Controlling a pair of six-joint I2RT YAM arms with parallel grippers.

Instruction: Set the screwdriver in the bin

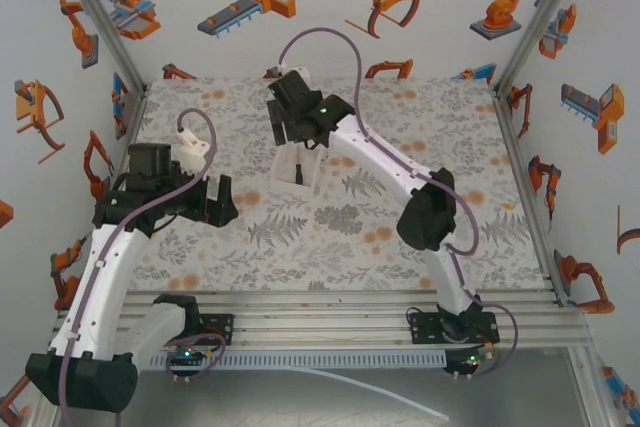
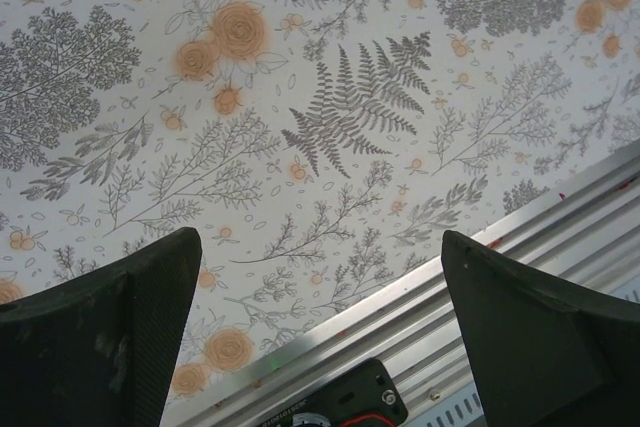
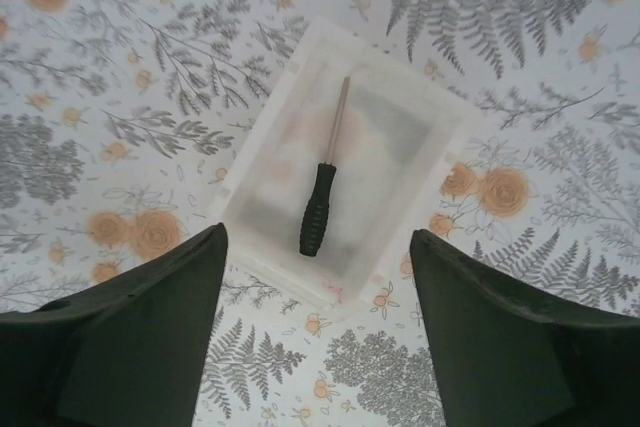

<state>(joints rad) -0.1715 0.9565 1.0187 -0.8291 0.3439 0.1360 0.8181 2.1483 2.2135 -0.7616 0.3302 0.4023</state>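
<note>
1. Left gripper [image 2: 320, 247] hangs idle, fingers spread, grasping nothing.
2. Screwdriver [image 3: 318, 209] lies flat inside the bin [image 3: 400, 157]; placement looks done.
3. Right gripper [image 3: 318, 237] hovers above, fingers released. Next call, I'd say: lift straight clear.

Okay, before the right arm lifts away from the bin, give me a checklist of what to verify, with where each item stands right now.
1. Screwdriver inside the bin: ok, it lies on the floor of the bin.
2. Nothing poking over the bin's rim: ok, the shaft tip ends short of the far wall.
3. Right hand open and holding nothing: ok, fingers wide apart on either side of the bin.
4. Bin upright on the table: ok.
5. Gap between the right fingers and the bin rim: cannot tell.
6. Left hand open, empty, away from the bin: ok.
</note>
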